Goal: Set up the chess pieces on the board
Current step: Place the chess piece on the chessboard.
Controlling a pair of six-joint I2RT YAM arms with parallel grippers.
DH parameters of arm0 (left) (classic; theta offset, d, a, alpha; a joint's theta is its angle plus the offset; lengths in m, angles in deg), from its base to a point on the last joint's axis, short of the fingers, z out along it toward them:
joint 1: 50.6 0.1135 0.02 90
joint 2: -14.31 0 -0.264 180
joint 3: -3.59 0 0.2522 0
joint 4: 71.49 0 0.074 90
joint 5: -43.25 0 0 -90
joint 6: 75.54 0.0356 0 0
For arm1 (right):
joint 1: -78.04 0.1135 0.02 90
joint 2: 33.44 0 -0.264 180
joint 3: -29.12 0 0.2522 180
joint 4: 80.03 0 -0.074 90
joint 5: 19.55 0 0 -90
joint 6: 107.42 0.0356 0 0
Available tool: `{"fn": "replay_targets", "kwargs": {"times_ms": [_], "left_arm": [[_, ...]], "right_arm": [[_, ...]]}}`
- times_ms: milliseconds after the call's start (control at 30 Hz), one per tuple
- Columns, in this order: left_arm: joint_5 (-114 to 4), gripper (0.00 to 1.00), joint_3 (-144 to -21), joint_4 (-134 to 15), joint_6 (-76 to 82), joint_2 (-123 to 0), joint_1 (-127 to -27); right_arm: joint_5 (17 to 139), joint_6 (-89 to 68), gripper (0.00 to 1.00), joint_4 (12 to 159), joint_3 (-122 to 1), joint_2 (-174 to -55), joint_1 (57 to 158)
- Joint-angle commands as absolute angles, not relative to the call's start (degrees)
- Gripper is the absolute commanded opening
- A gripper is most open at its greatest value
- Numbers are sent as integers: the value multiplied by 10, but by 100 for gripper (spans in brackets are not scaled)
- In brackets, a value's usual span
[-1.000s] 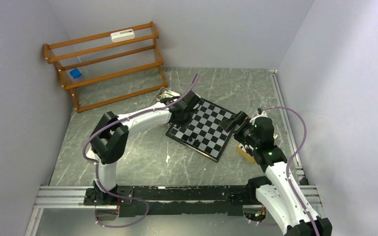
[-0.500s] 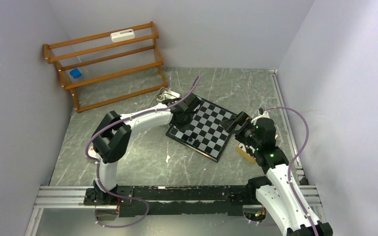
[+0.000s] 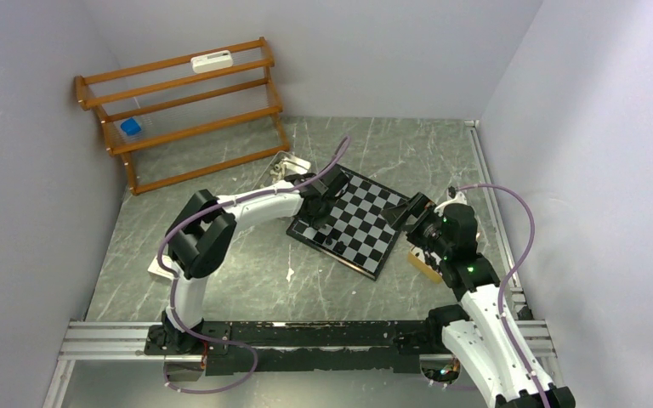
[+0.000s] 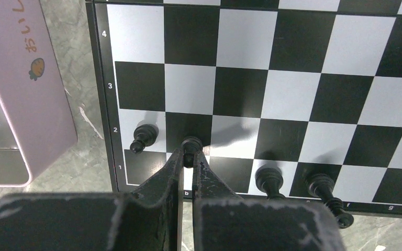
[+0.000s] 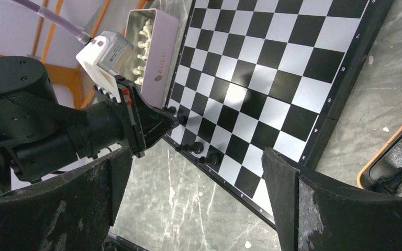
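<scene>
The board (image 3: 366, 212) lies tilted at mid-table. My left gripper (image 3: 319, 206) is over its left corner, shut on a black pawn (image 4: 191, 148) that it holds at the b2 square; whether the pawn touches the board I cannot tell. Another black pawn (image 4: 144, 137) stands on a2, and two black pieces (image 4: 270, 179) (image 4: 322, 186) stand on the first row. My right gripper (image 3: 412, 212) hovers open and empty by the board's right edge, its fingers (image 5: 303, 209) wide apart. In the right wrist view the left gripper (image 5: 174, 119) shows at the board (image 5: 272, 63) edge.
A lilac tin (image 4: 26, 94) of cream-white pieces (image 5: 145, 39) lies just left of the board. An orange-rimmed tray (image 3: 423, 263) holding a black piece (image 5: 400, 178) sits to the board's right. A wooden slatted rack (image 3: 178, 110) stands at the back left wall.
The left arm has come down a little, and its gripper has shifted slightly along the board's left corner with the pawn. The right arm has hardly moved.
</scene>
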State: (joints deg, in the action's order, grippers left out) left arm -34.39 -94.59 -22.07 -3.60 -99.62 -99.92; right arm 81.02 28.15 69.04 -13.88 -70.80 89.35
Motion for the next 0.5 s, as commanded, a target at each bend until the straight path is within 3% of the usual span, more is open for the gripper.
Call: {"fn": "replay_targets", "kwargs": {"times_ms": [0, 467], "left_arm": [[-337, 5, -961, -221, -27, -1002, -1004], [-329, 7, -971, -223, -24, -1016, -1004]], "right_arm": [[806, 277, 100, 700, -150, -705, 896], [801, 274, 99, 693, -154, -700, 896]]}}
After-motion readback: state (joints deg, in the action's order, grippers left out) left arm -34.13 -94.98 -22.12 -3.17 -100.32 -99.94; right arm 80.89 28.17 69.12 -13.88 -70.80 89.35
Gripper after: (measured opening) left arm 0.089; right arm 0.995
